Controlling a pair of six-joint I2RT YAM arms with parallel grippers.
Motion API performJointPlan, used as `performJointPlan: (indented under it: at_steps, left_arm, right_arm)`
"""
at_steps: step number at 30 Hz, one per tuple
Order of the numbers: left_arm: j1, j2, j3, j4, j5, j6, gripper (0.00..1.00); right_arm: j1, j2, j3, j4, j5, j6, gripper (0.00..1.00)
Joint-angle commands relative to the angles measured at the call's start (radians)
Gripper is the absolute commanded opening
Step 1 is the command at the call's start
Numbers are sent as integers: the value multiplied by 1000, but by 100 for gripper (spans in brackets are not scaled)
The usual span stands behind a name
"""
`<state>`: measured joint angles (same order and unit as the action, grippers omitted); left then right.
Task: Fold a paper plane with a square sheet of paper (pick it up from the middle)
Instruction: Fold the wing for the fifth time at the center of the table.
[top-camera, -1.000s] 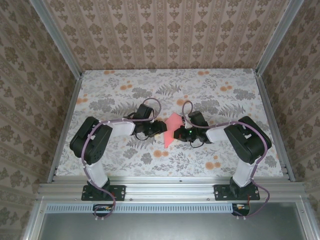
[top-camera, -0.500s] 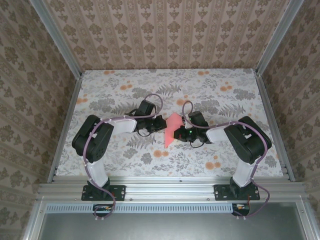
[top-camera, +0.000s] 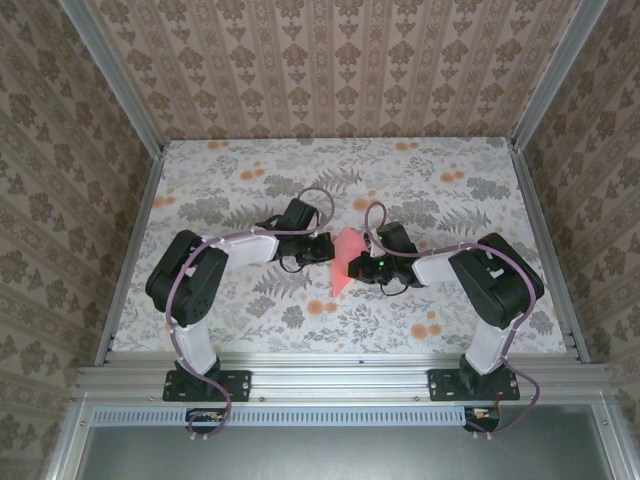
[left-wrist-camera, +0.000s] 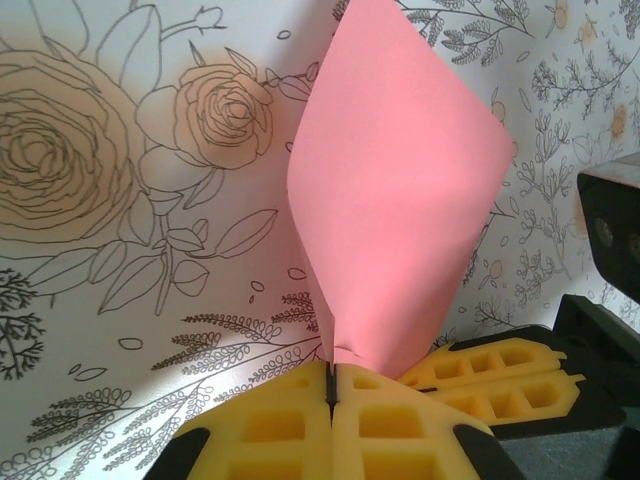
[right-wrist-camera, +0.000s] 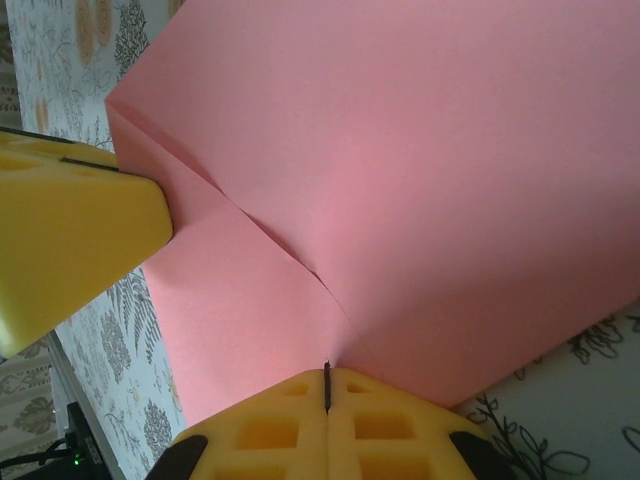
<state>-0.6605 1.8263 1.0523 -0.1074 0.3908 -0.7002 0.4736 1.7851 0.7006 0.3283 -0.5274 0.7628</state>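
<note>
The square sheet of paper (top-camera: 345, 262), coral pink, is held off the table's middle between both grippers, bent and with a creased flap across it. My left gripper (top-camera: 328, 250) is shut on its left edge; in the left wrist view the yellow pads (left-wrist-camera: 290, 420) meet at the paper's (left-wrist-camera: 400, 200) lower tip, at the gripper (left-wrist-camera: 332, 368). My right gripper (top-camera: 353, 266) is shut on the other edge; in the right wrist view the paper (right-wrist-camera: 420, 150) rises from the closed gripper (right-wrist-camera: 326, 372). The far corner is free. The paper plane is not yet folded.
The table (top-camera: 450, 200) carries a grey-leaf and orange-flower print. Patterned walls and metal rails (top-camera: 135, 250) close it in on three sides. Both arms bend inward and their wrists nearly touch at the centre, with the right fingers (left-wrist-camera: 500, 375) close beside the left ones.
The left arm has moved only a little at the paper, and its jaws have shut on the paper's left edge. The right gripper has kept its grip and place.
</note>
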Motion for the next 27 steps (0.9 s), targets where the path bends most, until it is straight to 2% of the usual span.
performJointPlan:
  at_steps: [1, 9, 13, 17, 27]
  left_arm:
    - [-6, -23, 28, -56, -22, 57, 0]
    - [-11, -31, 48, -90, -54, 104, 0]
    - [-16, -30, 57, -119, -78, 130, 0]
    - [-20, -28, 65, -142, -99, 146, 0]
    - [-43, -25, 89, -167, -135, 157, 0]
  right_arm:
    - [-6, -19, 1, -90, 47, -2, 0]
    - [-9, -34, 12, -113, 58, -5, 5]
    - [-12, -71, 12, -139, 71, -10, 14]
    - [-13, -103, 12, -159, 81, -11, 17]
    - [-4, -54, 32, -126, 41, 3, 17]
